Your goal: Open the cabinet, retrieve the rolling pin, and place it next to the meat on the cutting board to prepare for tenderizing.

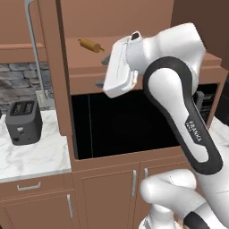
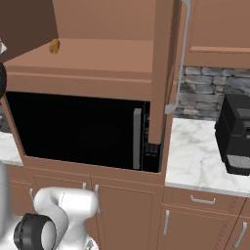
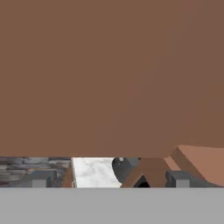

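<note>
The white arm (image 1: 179, 112) is rising from the lower right of the left base view and bending up toward the open cabinet (image 1: 80, 58), with its white hand held in front of the shelf edge. The claw (image 1: 104, 70) is sitting at the left end of that hand, its two small dark fingers poking toward the cabinet's shelf front; whether it is released or clenched I cannot tell, though nothing is showing between the fingers. In the hand view, the two dark finger tips (image 3: 41, 177) are lying along the bottom, with plain reddish-brown wood looming close above them and a strip of white marble and grey stone wall beyond.

Below the cabinet, a black microwave (image 1: 125, 120) is filling the recess, and low cabinets with short silver handles are running underneath. To the left, a black toaster (image 1: 23, 121) is standing on the white marble worktop (image 1: 40, 156). In the right base view, a black coffee machine (image 2: 237, 132) is standing on the marble to the right.

Farther back, the rolling pin (image 1: 91, 45) is lying on the cabinet shelf, tilted diagonally, apart from the claw and up to its left. One cabinet door is swinging out edge-on, its long silver bar handle (image 1: 35, 49) hanging beside the stone backsplash.
</note>
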